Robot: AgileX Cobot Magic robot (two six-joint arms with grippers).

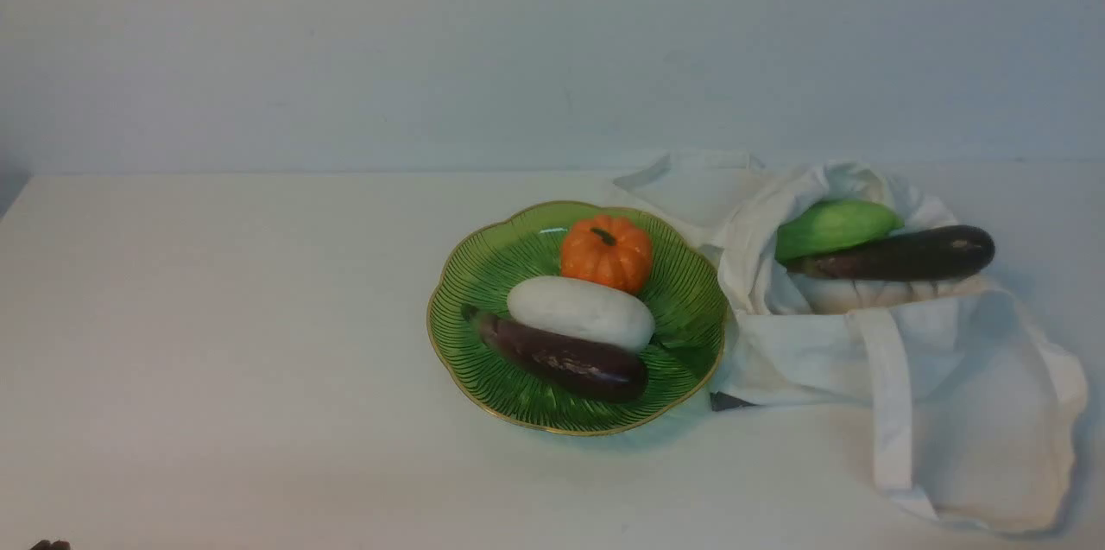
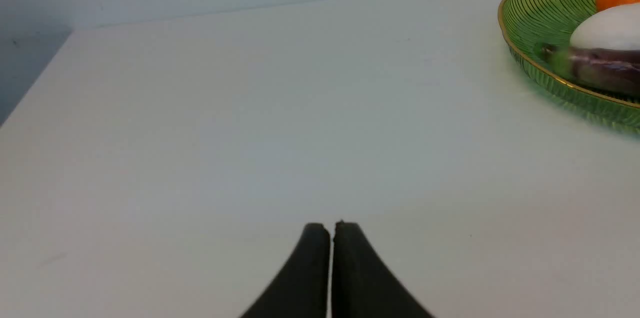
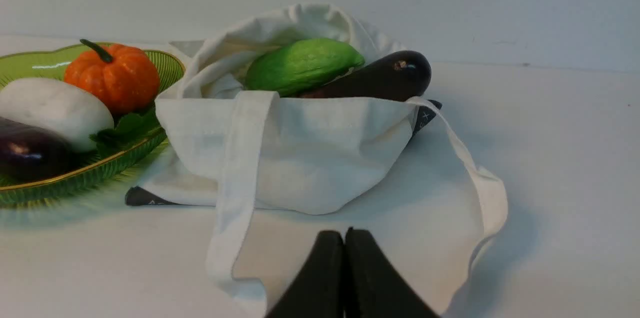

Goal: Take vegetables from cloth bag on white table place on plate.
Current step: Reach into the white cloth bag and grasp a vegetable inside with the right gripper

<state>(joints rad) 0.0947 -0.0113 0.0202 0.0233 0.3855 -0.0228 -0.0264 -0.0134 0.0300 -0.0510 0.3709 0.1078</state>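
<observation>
While both sit shut, L gripper (image 2: 331,226) & R gripper (image 3: 344,234) hold 0.

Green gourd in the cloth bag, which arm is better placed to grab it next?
The right, likely. The right gripper sits shut just before the cloth bag, with the green gourd in the bag's mouth. The left gripper faces bare white table, with the plate between it and the bag.
</observation>
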